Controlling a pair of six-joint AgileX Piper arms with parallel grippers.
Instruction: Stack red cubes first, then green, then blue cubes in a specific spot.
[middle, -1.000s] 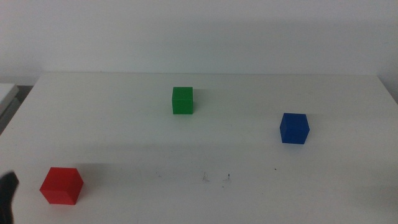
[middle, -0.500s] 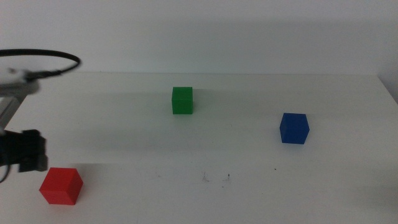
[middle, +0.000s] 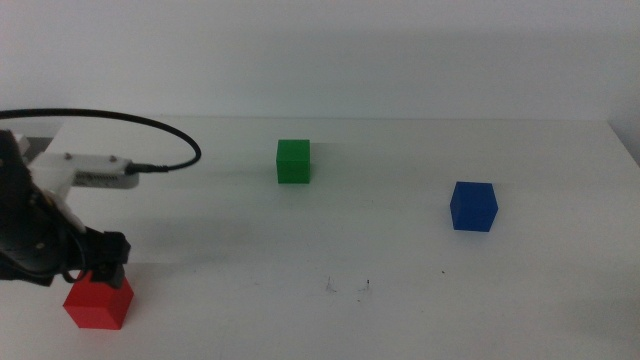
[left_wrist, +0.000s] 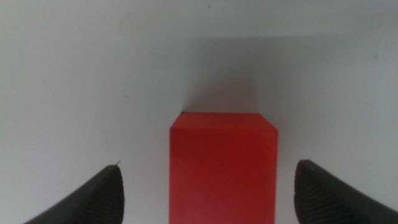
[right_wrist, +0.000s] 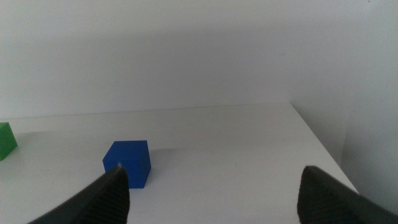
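Observation:
The red cube (middle: 98, 303) sits at the table's front left. My left gripper (middle: 100, 268) hangs directly over it. In the left wrist view the left gripper (left_wrist: 208, 180) is open, with a dark jaw on each side of the red cube (left_wrist: 222, 168) and a gap between each jaw and the cube. The green cube (middle: 293, 161) stands at the back middle and the blue cube (middle: 472, 206) at the right. My right gripper (right_wrist: 212, 186) is open and empty, out of the middle view, facing the blue cube (right_wrist: 127, 163). No stacking spot is marked on the table.
The white table (middle: 330, 240) has a few small dark specks (middle: 345, 287) near the front middle. The left arm's black cable (middle: 150, 125) loops above the table's left part. The table's right edge (right_wrist: 317, 143) shows in the right wrist view.
My left arm has come in from the left edge and moved right and down, so its gripper now hangs over the red cube. The cubes have not moved.

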